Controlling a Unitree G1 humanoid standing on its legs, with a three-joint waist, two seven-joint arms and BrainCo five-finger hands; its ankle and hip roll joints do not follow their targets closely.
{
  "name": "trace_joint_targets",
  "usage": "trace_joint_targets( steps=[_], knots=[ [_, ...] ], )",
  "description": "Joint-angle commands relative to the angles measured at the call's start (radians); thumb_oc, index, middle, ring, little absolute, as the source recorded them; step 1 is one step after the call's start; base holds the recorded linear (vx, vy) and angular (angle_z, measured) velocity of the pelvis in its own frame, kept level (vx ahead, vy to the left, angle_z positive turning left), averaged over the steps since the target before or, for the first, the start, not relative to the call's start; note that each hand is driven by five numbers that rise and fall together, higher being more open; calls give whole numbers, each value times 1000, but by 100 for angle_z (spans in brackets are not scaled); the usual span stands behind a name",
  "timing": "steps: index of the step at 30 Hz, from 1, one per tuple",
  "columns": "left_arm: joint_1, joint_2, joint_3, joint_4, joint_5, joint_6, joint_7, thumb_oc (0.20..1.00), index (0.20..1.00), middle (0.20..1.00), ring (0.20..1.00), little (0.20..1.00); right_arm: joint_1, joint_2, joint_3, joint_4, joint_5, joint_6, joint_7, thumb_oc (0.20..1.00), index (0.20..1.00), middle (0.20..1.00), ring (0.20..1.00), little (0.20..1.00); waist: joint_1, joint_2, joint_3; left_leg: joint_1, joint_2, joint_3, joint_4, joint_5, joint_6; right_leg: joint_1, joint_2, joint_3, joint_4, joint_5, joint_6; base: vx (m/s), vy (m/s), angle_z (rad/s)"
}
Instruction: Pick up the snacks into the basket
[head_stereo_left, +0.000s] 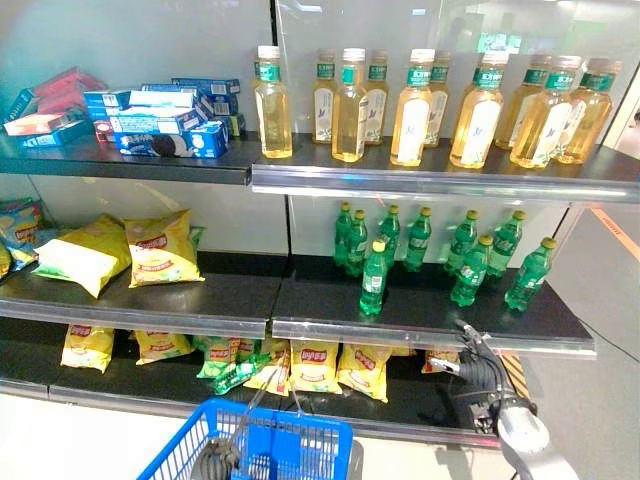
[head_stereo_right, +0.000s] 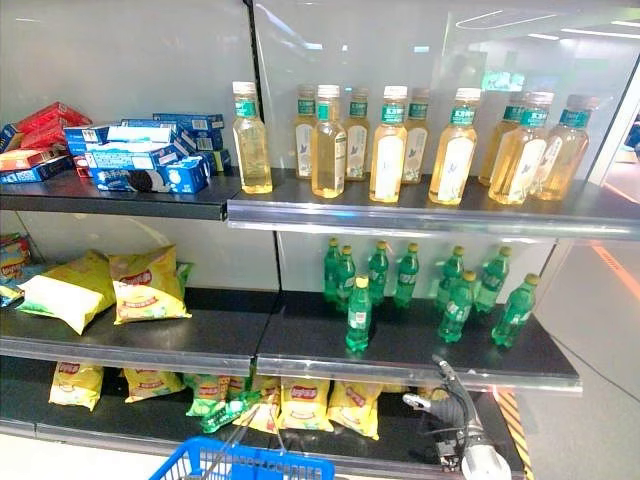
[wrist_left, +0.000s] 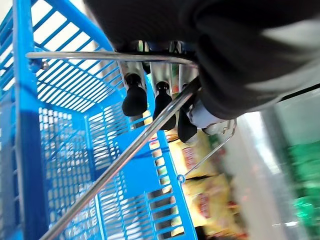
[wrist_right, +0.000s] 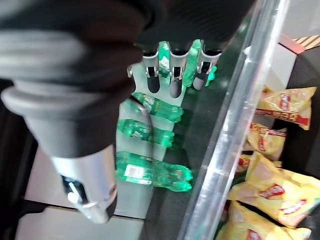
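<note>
left hand (wrist_left: 160, 102) curled round basket handle (wrist_left: 120, 160); right hand (head_stereo_left: 478, 368) seemingly relaxed

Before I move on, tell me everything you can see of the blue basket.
The blue basket is plastic, with slatted, grid-like walls and a thin bare-metal wire handle. It sits low in front of the shelves, below the bottom row of yellow snack bags, its open top facing up. The left hand holds it, fingers curled round the wire handle. What I can see of the inside shows no snacks yet, and much of the interior is in view.

Blue plastic basket (head_stereo_left: 290, 440), glossy snack bags (head_stereo_left: 160, 250)
</note>
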Motion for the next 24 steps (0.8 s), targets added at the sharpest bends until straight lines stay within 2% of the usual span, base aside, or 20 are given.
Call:
trace_joint_targets(
  steps=[1,8,16,24],
  knots=[
    [-76,47,57,-113,-60,-120,29,200,200,200,200,200,-39,-4,-38,-81,19,-47,-14,1000,1000,1000,1000,1000,15,-36,-26,-43,5,-8,44,-57,13,-18,-58,-32,106,-102,74,0,0,0],
    [-71,49,50,-177,-75,-129,19,200,200,200,200,200,-114,-17,-3,-117,25,-51,-6,1000,1000,1000,1000,1000,26,-43,-25,-42,8,-10,43,-56,12,-13,-56,-34,101,-103,70,0,0,0],
    [-82,66,38,-251,-122,-136,9,200,200,200,200,200,-288,-35,89,24,21,-20,-20,1000,1000,1000,1000,1000,49,-47,1,-60,9,-23,55,-52,9,-23,-57,-42,115,-106,66,-4,-2,0],
    [-97,130,8,-376,-171,-148,-11,200,200,200,200,200,-483,-56,152,164,32,6,-54,1000,1000,1000,1000,1000,79,-26,72,-169,23,-70,99,-27,3,-161,-50,-64,268,-143,53,-72,-33,11]
  ],
)
